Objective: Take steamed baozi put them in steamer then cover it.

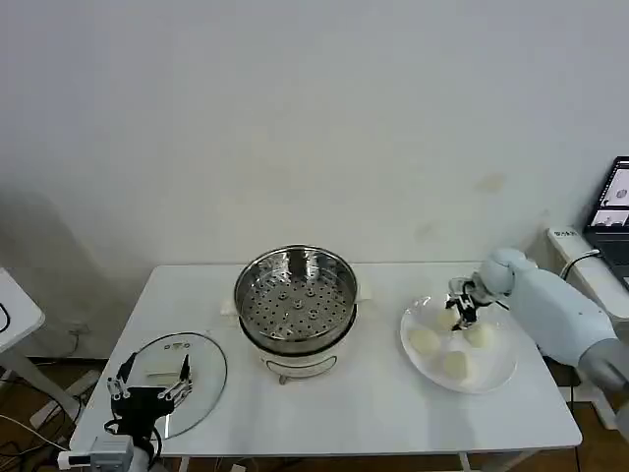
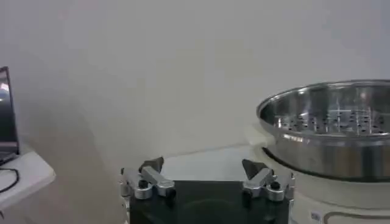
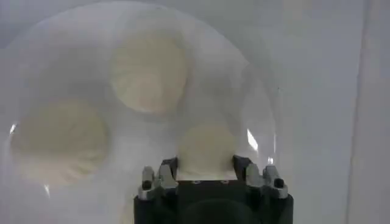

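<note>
Cream-white round steamed baozi [image 1: 425, 341] lie on a flat white plate [image 1: 499, 372] at the counter's [image 1: 373, 403] right end, where the right hand [image 1: 461, 311] has its fingers spread around one bun [image 3: 206, 149]. The shiny steel steamer pot [image 1: 296, 295] stands uncovered mid-counter, well apart from the plate. The left hand [image 1: 149, 389] hovers spread over the clear glass cover [image 1: 197, 379] lying flat at the left.

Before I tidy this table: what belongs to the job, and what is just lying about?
Job:
steamed baozi on the plate, right gripper around one
steamer
cover, left gripper above it

Lying about:
laptop
side table
</note>
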{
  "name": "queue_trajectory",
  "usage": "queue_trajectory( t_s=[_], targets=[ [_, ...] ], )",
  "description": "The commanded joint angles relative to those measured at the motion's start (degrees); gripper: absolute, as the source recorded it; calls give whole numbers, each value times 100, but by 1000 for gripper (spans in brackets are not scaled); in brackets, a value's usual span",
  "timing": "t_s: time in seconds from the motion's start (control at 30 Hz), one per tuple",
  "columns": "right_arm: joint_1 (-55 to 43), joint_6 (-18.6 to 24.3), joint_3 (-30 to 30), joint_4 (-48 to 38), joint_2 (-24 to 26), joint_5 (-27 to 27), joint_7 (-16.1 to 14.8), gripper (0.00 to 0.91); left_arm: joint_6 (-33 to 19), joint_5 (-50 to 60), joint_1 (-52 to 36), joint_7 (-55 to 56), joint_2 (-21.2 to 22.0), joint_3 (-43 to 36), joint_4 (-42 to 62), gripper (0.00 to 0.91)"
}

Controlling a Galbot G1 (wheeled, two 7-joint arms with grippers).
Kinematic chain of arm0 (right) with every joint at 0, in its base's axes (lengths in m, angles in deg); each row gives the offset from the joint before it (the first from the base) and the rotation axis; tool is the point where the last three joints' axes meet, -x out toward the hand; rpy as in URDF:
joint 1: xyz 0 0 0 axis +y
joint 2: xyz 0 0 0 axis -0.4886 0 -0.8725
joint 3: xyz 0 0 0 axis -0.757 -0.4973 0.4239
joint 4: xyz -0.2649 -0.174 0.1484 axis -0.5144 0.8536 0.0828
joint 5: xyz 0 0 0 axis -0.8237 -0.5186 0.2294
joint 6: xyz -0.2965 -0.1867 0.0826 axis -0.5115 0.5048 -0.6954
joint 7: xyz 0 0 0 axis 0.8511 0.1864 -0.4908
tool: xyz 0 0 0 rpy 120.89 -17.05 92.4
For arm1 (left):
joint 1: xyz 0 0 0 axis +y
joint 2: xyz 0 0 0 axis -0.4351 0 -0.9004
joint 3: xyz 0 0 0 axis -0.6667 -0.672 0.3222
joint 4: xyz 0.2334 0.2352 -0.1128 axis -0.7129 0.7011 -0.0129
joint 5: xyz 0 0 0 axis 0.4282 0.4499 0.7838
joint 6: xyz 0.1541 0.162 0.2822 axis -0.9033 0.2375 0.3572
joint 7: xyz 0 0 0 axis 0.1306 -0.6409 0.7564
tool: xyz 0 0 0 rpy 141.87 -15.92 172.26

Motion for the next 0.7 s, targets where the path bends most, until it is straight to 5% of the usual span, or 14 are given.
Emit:
queue_trajectory(
  t_s=[0.03,0.7],
  targets=[
    [-641,-47,-221,315,206,211,27,625,-12,-35,-27,6,-29,26,83,907],
    [-3109,-12,-1953,1901,-52,1936,-32,635,-19,-6,-21,-10,-69,-4,178,907]
  ],
)
